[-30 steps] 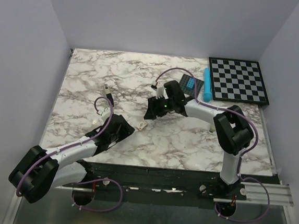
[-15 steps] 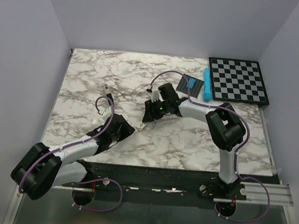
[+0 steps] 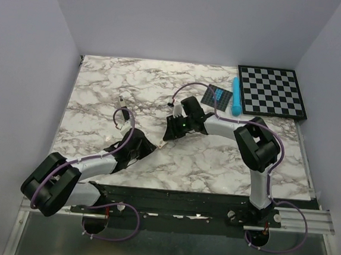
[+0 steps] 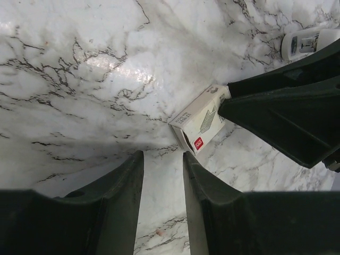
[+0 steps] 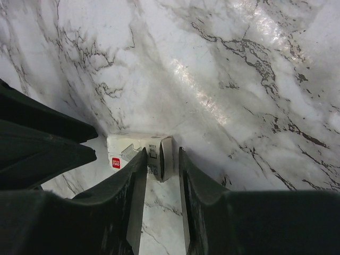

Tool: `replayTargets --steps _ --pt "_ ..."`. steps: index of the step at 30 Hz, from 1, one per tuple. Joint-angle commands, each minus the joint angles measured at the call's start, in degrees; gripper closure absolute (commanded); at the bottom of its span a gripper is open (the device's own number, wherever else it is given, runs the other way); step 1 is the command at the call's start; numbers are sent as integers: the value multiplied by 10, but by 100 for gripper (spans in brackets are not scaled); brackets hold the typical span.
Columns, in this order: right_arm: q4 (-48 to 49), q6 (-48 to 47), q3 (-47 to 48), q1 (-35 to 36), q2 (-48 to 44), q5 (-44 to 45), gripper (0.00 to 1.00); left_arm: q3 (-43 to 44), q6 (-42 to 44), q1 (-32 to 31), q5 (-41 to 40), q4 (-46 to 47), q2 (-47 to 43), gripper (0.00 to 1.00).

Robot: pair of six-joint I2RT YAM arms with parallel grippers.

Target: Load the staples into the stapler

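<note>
**A:** Start on the left. How does that arm stand?

**B:** The left gripper [image 4: 162,159] hangs low over the marble bench [image 4: 79,64]. Its fingers are a narrow gap apart with nothing between them.

**A:** And the staples?

**B:** The white staple box [image 4: 201,121] lies flat on the bench just past those fingertips, a little to the right of their line. Its long axis runs away from the left gripper towards the right one, and the end with the red mark faces the left gripper.

**A:** So the right arm is nearer?

**B:** Yes. The right gripper [image 5: 161,154] is at the far end of the box, also with a narrow gap. That end shows in the gap, and the rest of the box runs off under one finger. Its closing line therefore runs along the box, not across it. The box does not look clamped, but I cannot tell whether a finger touches the cardboard.

**A:** What does the next move call for?

**B:** I judge the right wrist must turn to span the short width, or the left gripper must take the near end. I cannot find the stapler in any view.
</note>
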Motion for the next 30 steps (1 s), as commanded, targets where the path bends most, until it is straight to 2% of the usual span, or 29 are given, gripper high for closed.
replayTargets --steps 1,7,8,11,17,25,30 --pt "11 9 -21 6 -5 -20 63 6 -2 -2 17 7 25 57" --pt "23 17 -38 6 -15 -22 75 8 -3 -2 31 19 44 58" --pt "24 18 -42 6 -18 -19 81 8 -3 -2 34 21 45 58" --pt "32 21 -60 6 -37 -5 89 7 -3 -2 37 19 41 58" --pt "64 47 -117 6 -95 40 99 20 14 -2 42 -11 21 57" --pt "120 127 -226 6 -156 112 99 36 21 -12 56 -36 11 53" --pt "144 171 -275 7 -181 153 99 58 21 -44 44 -53 15 53"
